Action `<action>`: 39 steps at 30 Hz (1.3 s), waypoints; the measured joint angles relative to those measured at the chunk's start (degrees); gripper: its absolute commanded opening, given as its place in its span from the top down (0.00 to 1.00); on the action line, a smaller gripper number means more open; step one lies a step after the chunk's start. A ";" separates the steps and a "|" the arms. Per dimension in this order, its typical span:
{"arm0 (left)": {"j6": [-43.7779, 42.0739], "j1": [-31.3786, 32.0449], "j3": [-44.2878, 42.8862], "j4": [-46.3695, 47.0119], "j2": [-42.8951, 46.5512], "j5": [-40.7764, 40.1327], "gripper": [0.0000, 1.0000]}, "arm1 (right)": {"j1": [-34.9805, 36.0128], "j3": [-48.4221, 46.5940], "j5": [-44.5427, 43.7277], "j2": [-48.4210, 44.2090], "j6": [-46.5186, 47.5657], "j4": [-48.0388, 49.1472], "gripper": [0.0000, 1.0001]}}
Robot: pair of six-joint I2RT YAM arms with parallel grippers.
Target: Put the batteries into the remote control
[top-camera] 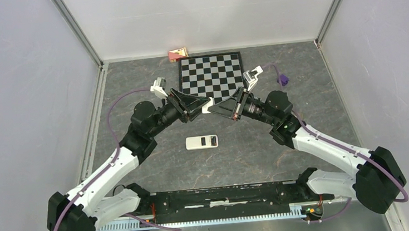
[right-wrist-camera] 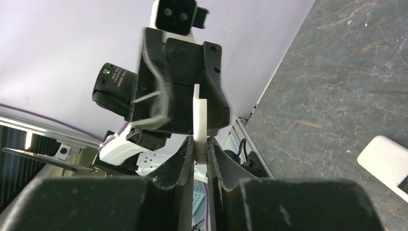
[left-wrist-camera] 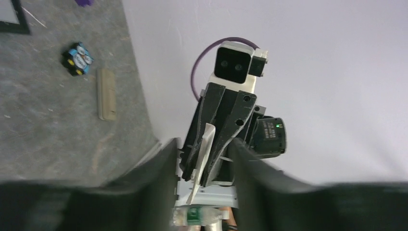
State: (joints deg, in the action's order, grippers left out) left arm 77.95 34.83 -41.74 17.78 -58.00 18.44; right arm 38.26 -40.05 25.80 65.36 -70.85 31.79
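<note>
The white remote [top-camera: 202, 142] lies flat on the table in front of both arms, its dark compartment facing up; its corner shows in the right wrist view [right-wrist-camera: 385, 163]. My right gripper [right-wrist-camera: 199, 142] is shut on a thin white plate [right-wrist-camera: 198, 113] and holds it in the air above the table [top-camera: 213, 108]. My left gripper [left-wrist-camera: 202, 144] is open, with its fingers on either side of that plate [left-wrist-camera: 208, 139], tip to tip with the right gripper [top-camera: 206, 104]. A small bundle of dark batteries [left-wrist-camera: 78, 58] lies on the table; it is hidden in the top view.
A checkerboard [top-camera: 211, 76] lies at the back centre, with a small red-yellow object [top-camera: 177, 54] behind it. A purple cube [top-camera: 283, 79] sits to the right of the board. A slim beige bar [left-wrist-camera: 107, 94] lies beside the batteries. Walls enclose the table.
</note>
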 measured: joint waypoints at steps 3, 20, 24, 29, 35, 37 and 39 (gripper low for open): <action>-1.70 -0.17 0.50 -1.51 1.05 -0.46 0.19 | -0.02 1.14 0.09 -0.15 0.48 0.28 1.00; -19.12 -6.34 8.26 -32.41 9.84 -10.75 0.30 | 3.06 14.64 -3.54 5.33 9.62 -2.86 1.00; -20.04 -8.02 13.88 -36.00 10.69 -10.91 0.29 | 5.27 19.50 -6.40 9.14 10.32 -1.44 1.00; -21.05 -10.47 18.53 -37.20 9.73 -10.08 0.26 | 5.84 21.44 -9.94 12.48 10.93 2.86 1.00; -22.99 -12.70 19.47 -36.11 4.90 -7.61 0.26 | 5.84 20.46 -11.56 19.87 11.10 7.98 1.00; -23.65 -13.09 19.47 -35.32 3.63 -7.21 0.26 | 5.84 19.76 -11.67 21.77 11.10 9.01 1.00; -24.13 -13.51 19.47 -34.47 2.58 -6.36 0.26 | 5.84 18.95 -11.78 22.88 11.10 10.43 1.00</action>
State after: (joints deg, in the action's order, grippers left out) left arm 53.82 21.32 -22.26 -16.69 -55.42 12.08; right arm 44.10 -21.10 14.02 88.25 -59.75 42.22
